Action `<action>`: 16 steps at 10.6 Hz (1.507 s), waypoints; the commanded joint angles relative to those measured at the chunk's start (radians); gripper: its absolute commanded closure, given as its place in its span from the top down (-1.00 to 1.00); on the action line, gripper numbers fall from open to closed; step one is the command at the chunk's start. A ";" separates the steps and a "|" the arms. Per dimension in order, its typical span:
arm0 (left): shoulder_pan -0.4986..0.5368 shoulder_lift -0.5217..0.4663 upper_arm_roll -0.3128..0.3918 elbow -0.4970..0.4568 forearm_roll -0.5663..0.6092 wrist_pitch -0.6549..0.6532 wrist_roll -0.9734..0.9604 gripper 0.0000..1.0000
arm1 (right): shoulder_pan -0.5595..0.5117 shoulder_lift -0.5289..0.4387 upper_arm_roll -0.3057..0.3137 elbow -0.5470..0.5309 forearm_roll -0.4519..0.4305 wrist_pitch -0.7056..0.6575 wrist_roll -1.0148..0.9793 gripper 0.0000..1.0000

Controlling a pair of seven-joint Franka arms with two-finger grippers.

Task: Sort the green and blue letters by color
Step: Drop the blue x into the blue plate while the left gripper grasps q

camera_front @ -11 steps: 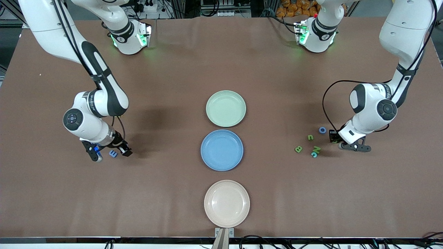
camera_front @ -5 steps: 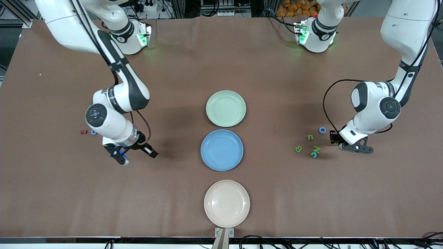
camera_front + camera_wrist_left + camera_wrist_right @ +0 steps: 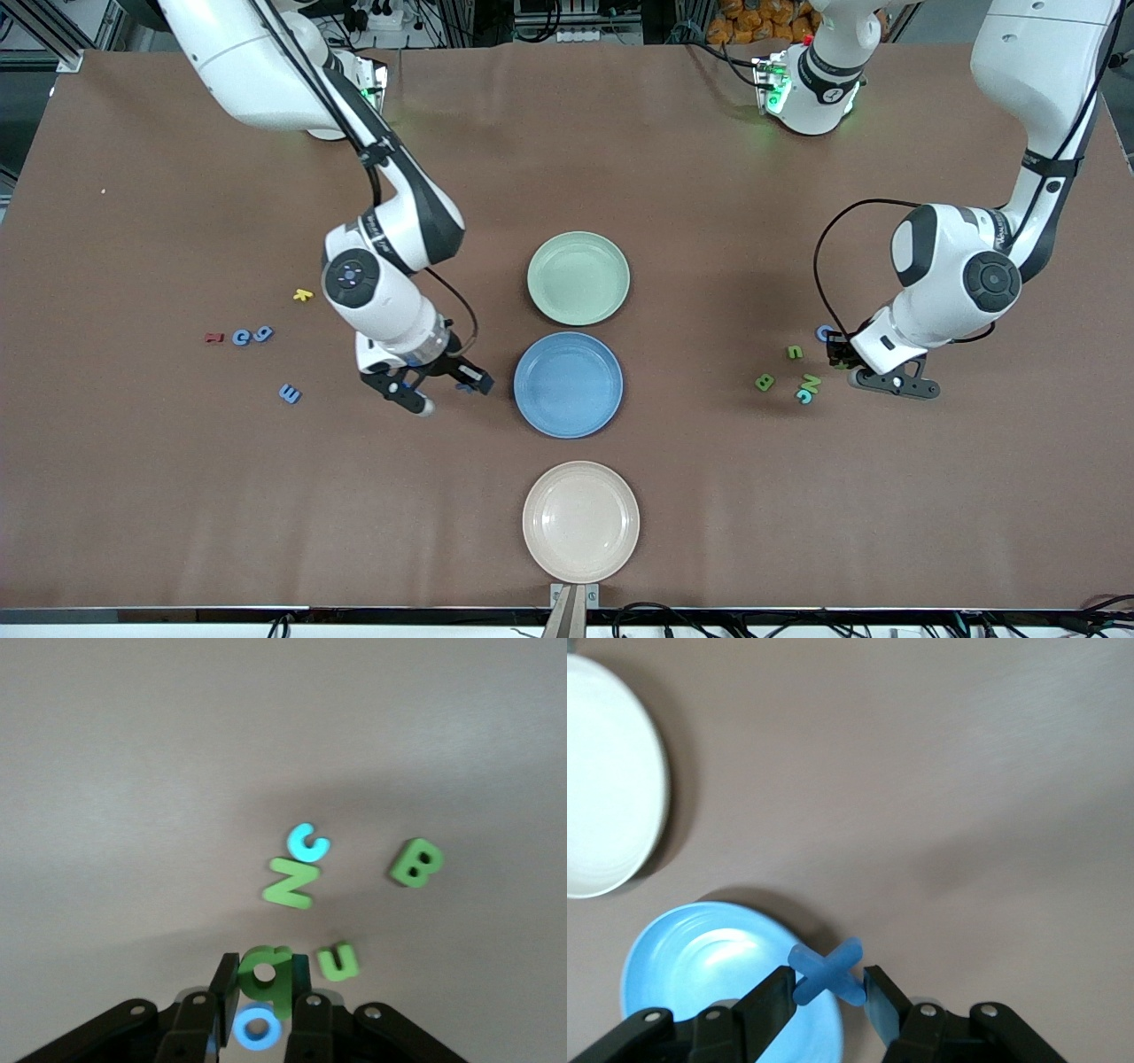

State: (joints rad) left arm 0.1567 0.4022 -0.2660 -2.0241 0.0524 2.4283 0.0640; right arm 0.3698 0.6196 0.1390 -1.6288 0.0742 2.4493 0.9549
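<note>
The right gripper (image 3: 428, 390) hangs over the table just beside the blue plate (image 3: 568, 385), toward the right arm's end. Its fingers (image 3: 772, 994) are clamped on a blue X (image 3: 826, 971).

The left gripper (image 3: 864, 365) is low over the table near the left arm's end. Its fingers (image 3: 306, 1014) are squeezed tight on a green letter with a round hole (image 3: 265, 974).

Under that gripper a blue ring (image 3: 258, 1027) lies flat. Close by lie a green U (image 3: 796, 352), a green B (image 3: 764, 382), a green N (image 3: 811, 382) and a light blue C (image 3: 804, 396). The N and the C touch.

Near the right arm's end lie a red letter (image 3: 213, 338), a blue letter (image 3: 241, 337), a blue 9 (image 3: 263, 334), a blue E (image 3: 290, 393) and a yellow letter (image 3: 303, 295).

Three plates sit in a row down the middle. The green plate (image 3: 578, 277) is farthest from the front edge, the blue plate is in the middle, and the cream plate (image 3: 580, 521) is by the front edge. No letters lie in them.
</note>
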 commanded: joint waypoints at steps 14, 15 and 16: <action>-0.201 -0.029 -0.105 0.119 0.014 -0.173 -0.525 -1.00 | 0.192 0.236 0.005 0.237 -0.022 0.165 0.110 1.00; -0.203 -0.028 -0.133 0.122 0.014 -0.173 -0.568 -1.00 | 0.184 0.229 0.005 0.233 -0.024 0.163 0.107 1.00; -0.213 -0.022 -0.163 0.134 0.014 -0.173 -0.613 -1.00 | 0.166 0.218 0.004 0.225 -0.034 0.148 0.104 1.00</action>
State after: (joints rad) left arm -0.0409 0.3863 -0.3780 -1.9100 0.0523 2.2762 -0.4462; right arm 0.5711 0.8586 0.1363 -1.4040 0.0710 2.6270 1.0529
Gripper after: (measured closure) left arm 0.722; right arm 0.022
